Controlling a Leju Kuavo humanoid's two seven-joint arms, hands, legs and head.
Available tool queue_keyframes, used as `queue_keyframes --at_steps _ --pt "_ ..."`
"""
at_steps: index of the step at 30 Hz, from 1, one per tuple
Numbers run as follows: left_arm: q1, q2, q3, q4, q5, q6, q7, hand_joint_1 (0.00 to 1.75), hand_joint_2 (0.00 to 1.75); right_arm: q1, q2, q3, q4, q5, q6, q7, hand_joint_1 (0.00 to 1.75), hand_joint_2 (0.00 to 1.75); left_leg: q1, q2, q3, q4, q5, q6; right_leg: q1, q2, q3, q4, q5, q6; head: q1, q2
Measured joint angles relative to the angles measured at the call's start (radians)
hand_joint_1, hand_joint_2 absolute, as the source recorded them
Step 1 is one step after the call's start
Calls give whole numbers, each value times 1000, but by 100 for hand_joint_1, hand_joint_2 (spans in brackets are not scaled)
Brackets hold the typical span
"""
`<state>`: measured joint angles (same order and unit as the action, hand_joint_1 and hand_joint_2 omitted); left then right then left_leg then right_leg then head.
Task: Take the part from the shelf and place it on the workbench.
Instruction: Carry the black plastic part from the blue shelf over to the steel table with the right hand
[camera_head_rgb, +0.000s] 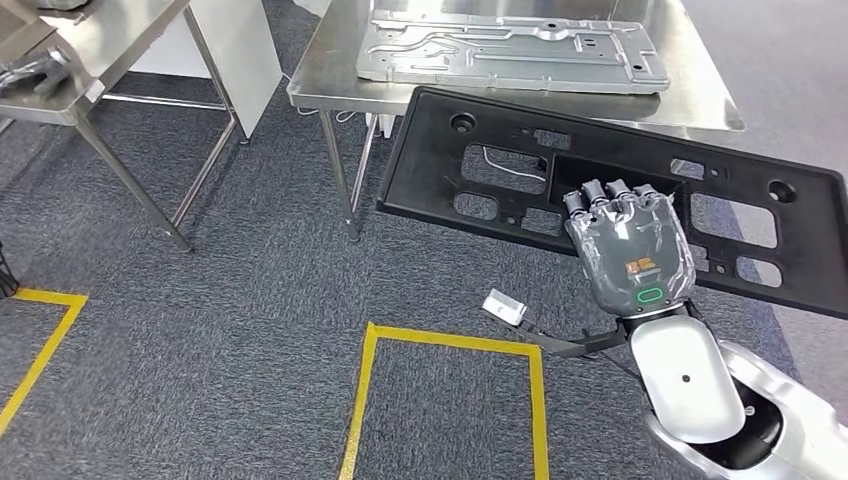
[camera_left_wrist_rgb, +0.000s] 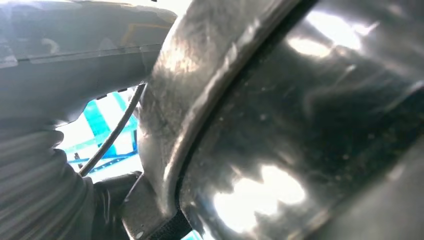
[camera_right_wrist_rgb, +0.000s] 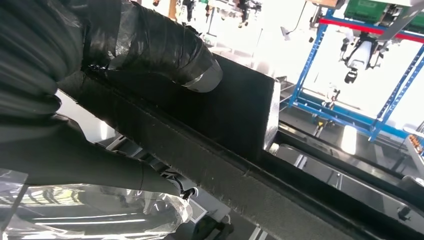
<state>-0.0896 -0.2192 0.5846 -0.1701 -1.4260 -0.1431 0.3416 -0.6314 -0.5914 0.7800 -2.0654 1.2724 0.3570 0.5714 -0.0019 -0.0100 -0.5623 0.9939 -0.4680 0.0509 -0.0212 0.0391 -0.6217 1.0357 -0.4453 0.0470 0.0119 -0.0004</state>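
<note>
The right hand (camera_head_rgb: 630, 250) grips a long black plastic panel (camera_head_rgb: 520, 170) along its near edge, fingers (camera_head_rgb: 600, 195) curled over into one of the panel's cutouts, the silver forearm coming in from the near right. The right wrist view confirms the grasp: the thick grey thumb (camera_right_wrist_rgb: 165, 47) lies across one face of the black panel (camera_right_wrist_rgb: 240, 115) and darker fingers (camera_right_wrist_rgb: 100, 165) wrap the other side. The panel is held in the air, tilted, its left end higher and farther, its right end running off toward the right; its far edge overlaps the near edge of a stainless steel workbench (camera_head_rgb: 690, 100). On that workbench lies a flat grey metal plate (camera_head_rgb: 510, 50) with stamped ribs. A second steel table (camera_head_rgb: 90, 60) stands to the far left. Yellow tape lines (camera_head_rgb: 450, 345) mark the grey carpet below. The left hand (camera_left_wrist_rgb: 40, 165) appears as a grey ribbed cover beside a shiny dark curved surface; whether it holds anything I cannot tell.
</note>
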Motion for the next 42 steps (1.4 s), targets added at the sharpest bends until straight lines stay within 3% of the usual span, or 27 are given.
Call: queue_keyframes --at_steps 3,4,5,6,8,9,11,15,18,20,21,24,26,28,31,34,35,36,37,39,40,42 --pt "2 -1 -4 0 0 0 0 0 175 9 0 0 3 1 -4 -1 175 175 3 10 10 -12 3 8 -3 -26 -80 161 -77 7 2 0" --pt "2 -1 -5 0 0 0 1 0 175 14 0 0 5 1 -4 -1 175 175 3 13 10 -11 1 7 -7 -29 -107 209 -90 11 2 0" --pt "2 -1 -5 0 0 1 1 0 175 20 0 0 7 1 -4 -1 175 175 5 15 11 -9 -2 4 -11 -30 -119 228 -85 15 2 0" --pt "2 -1 -6 0 0 2 2 0 175 24 0 0 10 1 -5 -2 175 175 7 16 12 -5 -6 0 -15 -33 -113 209 -63 20 2 0" --pt "2 0 -7 0 0 4 2 0 175 28 0 0 14 1 -7 -2 175 175 14 17 12 11 -21 -14 -23 -42 -59 101 -4 32 2 0" --pt "2 0 -8 0 0 5 2 0 175 28 0 0 15 1 -9 -2 175 175 15 18 11 22 -30 -23 -22 -44 -34 51 11 32 3 0" --pt "2 1 -10 0 0 7 3 0 175 33 1 -1 19 1 -10 -2 175 175 12 19 7 34 -42 -38 -18 -44 -13 13 7 19 4 0" --pt "1 2 -12 0 0 8 3 0 175 40 1 -2 23 1 -10 -2 175 175 13 21 2 59 -65 -55 -15 -36 -9 15 -2 -18 1 0" --pt "-1 2 -13 0 0 8 -1 0 175 42 2 -5 23 1 -11 -2 175 175 11 17 -78 222 -135 -59 -11 -35 3 14 -10 -34 -1 0" --pt "-4 2 -13 0 0 9 -4 0 175 47 2 -5 25 1 -10 -3 175 175 7 13 -123 301 -145 -53 -2 -33 10 14 -15 -41 -1 0" --pt "-5 2 -14 0 0 9 -5 0 175 48 2 -5 25 1 -10 -4 175 175 4 12 -123 292 -122 -46 2 -30 15 14 -18 -43 -1 0" --pt "0 3 -16 0 0 11 -3 0 175 50 2 -5 26 1 -10 -4 175 175 -9 6 -64 137 -20 -11 14 -22 28 12 -25 -46 1 0" --pt "2 3 -18 0 0 11 -3 0 175 52 2 -6 27 0 -10 -4 175 175 -17 3 -36 70 -9 5 13 -18 26 9 -25 -39 0 0" --pt "2 3 -19 0 0 12 -4 0 175 54 3 -6 27 -3 -10 -4 175 175 -19 4 -26 42 -15 9 11 -16 22 2 -21 -28 -4 0" --pt "2 -1 -21 0 0 12 -3 0 175 56 3 -8 30 -6 -9 -5 175 175 -8 7 -2 4 -5 11 12 -24 6 39 -43 -13 -2 0" --pt "3 -1 -25 0 0 12 -4 0 175 60 3 -8 35 -7 -9 -6 175 175 -4 9 10 -2 -7 13 5 -29 -87 209 -109 -1 0 0" --pt "3 -1 -26 0 0 12 -4 0 175 63 3 -8 37 -7 -9 -6 175 175 -4 10 11 0 -10 13 1 -30 -113 245 -110 3 0 0" --pt "4 -1 -27 0 0 12 -5 0 175 66 3 -8 38 -7 -9 -6 175 175 -3 10 13 4 -16 11 -2 -31 -122 248 -93 7 0 0" --pt "4 -1 -28 0 0 12 -5 0 175 66 3 -8 40 -7 -10 -6 175 175 -1 9 16 9 -23 8 -6 -34 -111 212 -58 11 0 0" --pt "4 -2 -29 0 0 12 -6 0 175 65 4 -8 43 -7 -10 -6 175 175 1 8 21 23 -41 -3 -9 -42 -57 90 7 17 1 0" --pt "4 -2 -30 0 0 12 -6 0 175 64 4 -8 44 -7 -10 -7 175 175 0 8 21 30 -50 -10 -8 -45 -34 45 19 14 1 0" --pt "4 -1 -32 0 0 12 -6 0 175 64 6 -8 49 -7 -9 -8 175 175 -4 9 18 35 -60 -22 -2 -43 -19 20 7 0 1 0"
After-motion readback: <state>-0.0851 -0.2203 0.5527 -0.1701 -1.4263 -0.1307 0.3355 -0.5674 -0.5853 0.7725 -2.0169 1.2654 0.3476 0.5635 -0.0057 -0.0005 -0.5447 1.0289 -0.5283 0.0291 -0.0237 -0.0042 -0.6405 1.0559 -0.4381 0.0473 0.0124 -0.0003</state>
